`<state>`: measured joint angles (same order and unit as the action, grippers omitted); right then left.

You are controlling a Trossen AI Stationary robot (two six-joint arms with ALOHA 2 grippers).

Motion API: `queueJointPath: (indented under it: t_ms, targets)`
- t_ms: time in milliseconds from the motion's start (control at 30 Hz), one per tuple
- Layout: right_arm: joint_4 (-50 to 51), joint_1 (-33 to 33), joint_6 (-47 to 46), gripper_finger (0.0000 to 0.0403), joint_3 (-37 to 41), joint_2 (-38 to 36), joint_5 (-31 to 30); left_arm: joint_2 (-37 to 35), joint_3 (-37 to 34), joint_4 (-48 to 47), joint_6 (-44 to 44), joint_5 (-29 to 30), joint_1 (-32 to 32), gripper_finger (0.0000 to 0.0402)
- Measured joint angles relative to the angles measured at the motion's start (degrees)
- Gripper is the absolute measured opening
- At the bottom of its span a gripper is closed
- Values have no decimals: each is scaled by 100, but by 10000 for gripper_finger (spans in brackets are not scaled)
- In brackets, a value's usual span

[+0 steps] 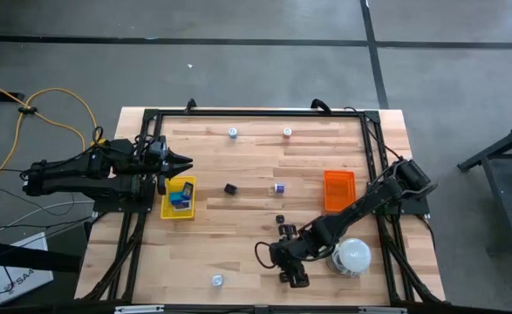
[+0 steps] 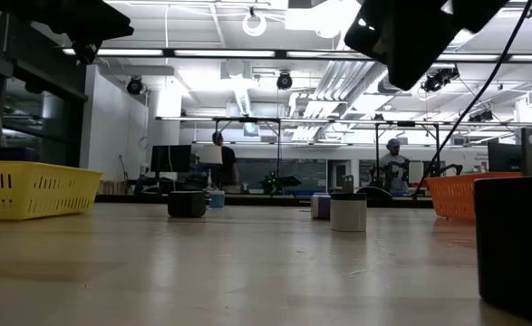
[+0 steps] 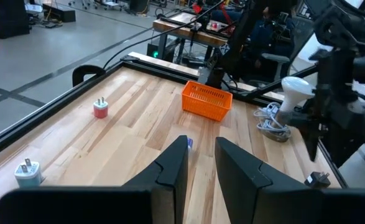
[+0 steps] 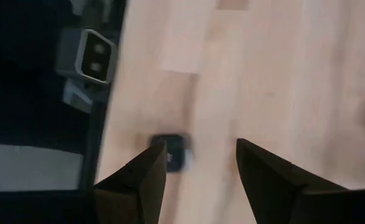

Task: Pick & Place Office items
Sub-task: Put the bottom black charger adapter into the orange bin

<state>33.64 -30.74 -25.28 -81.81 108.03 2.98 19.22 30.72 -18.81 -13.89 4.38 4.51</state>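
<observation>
My right gripper (image 1: 295,277) is low over the table near its near edge, left of the white dome (image 1: 353,255). It is open in the right wrist view (image 4: 201,146). A small black block (image 4: 171,153) lies on the wood just beside one fingertip, partly hidden by it. My left gripper (image 1: 186,161) hovers open (image 3: 201,144) above the yellow tray (image 1: 178,198), which holds blue pieces. Loose pieces lie about: a black block (image 1: 230,187), a purple bit (image 1: 279,187), white round bits (image 1: 233,133) (image 1: 287,133) (image 1: 216,280) and black bits (image 1: 282,224).
An orange tray (image 1: 339,190) stands right of centre, near the right arm. The white dome and its coiled cable lie right beside my right gripper. A black frame rail (image 4: 95,149) runs along the table's near edge, close to that gripper. People stand in the room beyond.
</observation>
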Motion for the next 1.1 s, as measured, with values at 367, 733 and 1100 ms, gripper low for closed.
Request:
queueJointPath:
  t_ms: [367,733,1100]
  targets:
    - [264,-415,-29,180,-261,652,-459,0,0,0,0,0,2,78]
    - [214,-501,-372,180,-265,634,-593,0,0,2,0,0,2,78]
    - [279,-501,-516,180,-261,553,-605,0,0,0,0,0,2,78]
